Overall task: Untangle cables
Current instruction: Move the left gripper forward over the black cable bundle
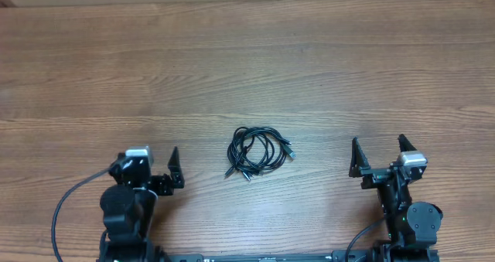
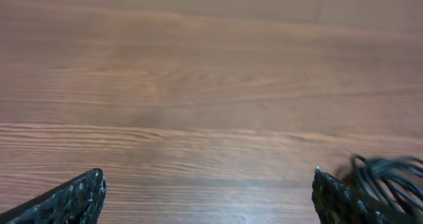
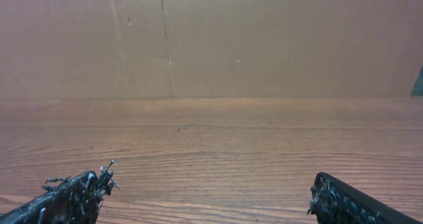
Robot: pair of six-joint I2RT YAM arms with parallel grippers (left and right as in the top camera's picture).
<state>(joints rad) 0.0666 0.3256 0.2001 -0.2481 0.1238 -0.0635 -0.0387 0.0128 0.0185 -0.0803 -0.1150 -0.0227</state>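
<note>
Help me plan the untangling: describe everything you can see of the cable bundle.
The cables are thin black cords, seemingly rubber-coated, wound into one loose, roughly round coil with overlapping loops. Small plug ends stick out at its right and lower left. It lies flat on the wooden table, near the middle, touched by nothing else.

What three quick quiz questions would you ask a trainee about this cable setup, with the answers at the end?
1. True or false: the cables lie as one coiled bundle on the table.
2. Which wrist view shows the cables? A: left. B: right. C: both.
3. Fill in: the left end effector and the right end effector both have jaws that are ____, holding nothing.
Key: 1 true; 2 A; 3 open.
</note>
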